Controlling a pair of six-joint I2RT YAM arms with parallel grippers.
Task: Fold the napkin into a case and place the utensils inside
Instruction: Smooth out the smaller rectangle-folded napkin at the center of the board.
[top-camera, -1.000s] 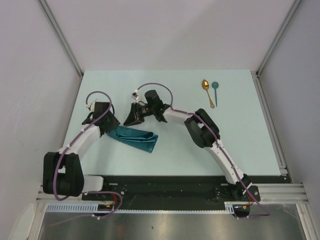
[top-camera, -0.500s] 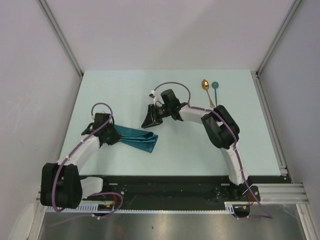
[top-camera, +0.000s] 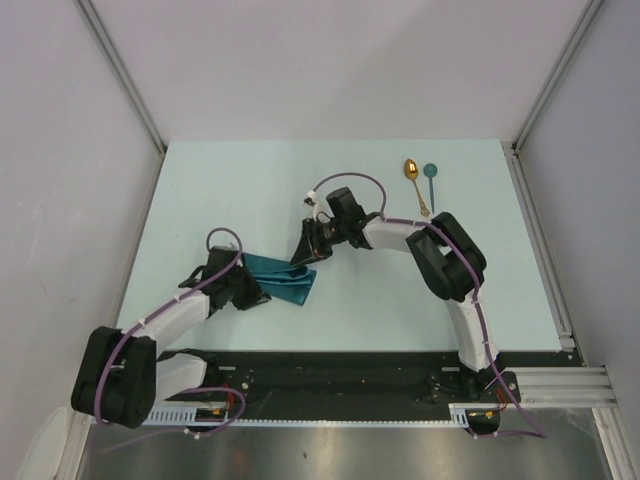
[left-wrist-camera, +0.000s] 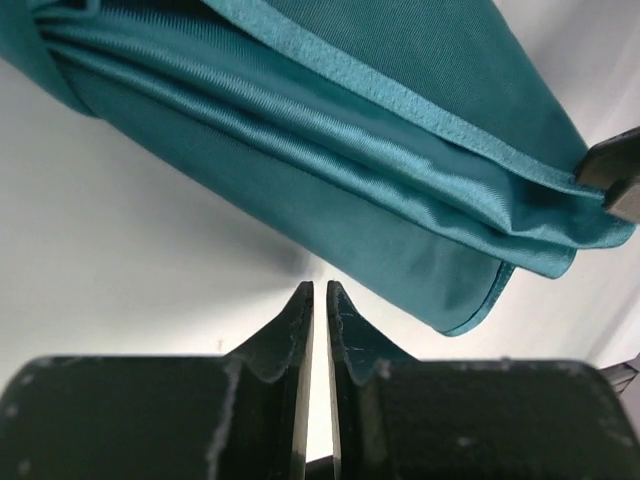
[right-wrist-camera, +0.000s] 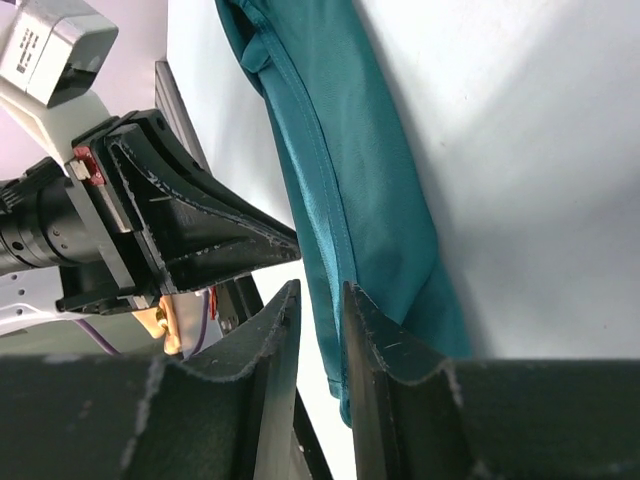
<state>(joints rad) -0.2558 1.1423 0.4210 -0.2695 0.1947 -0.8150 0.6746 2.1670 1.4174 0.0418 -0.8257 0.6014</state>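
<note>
The teal napkin (top-camera: 281, 279) lies folded into a long narrow band on the table. It fills the top of the left wrist view (left-wrist-camera: 330, 130) and runs down the right wrist view (right-wrist-camera: 350, 170). My left gripper (top-camera: 252, 293) is shut and empty, its tips (left-wrist-camera: 320, 292) on the table just short of the band's near edge. My right gripper (top-camera: 304, 254) hovers over the band's right end, jaws a narrow gap apart (right-wrist-camera: 318, 292), with cloth and table showing through the gap. The gold spoon (top-camera: 412, 178) and the teal spoon (top-camera: 430, 181) lie side by side at the far right.
The left gripper's closed fingers (right-wrist-camera: 210, 235) lie close to my right fingertips. A right finger (left-wrist-camera: 615, 180) shows at the band's corner in the left wrist view. The pale table (top-camera: 240, 190) is bounded by grey walls and a black rail (top-camera: 330, 375) at the near edge.
My left gripper slid from the band's left end toward the near side of it. My right gripper moved right and then down onto the band's right end, and its jaws stayed about as open.
</note>
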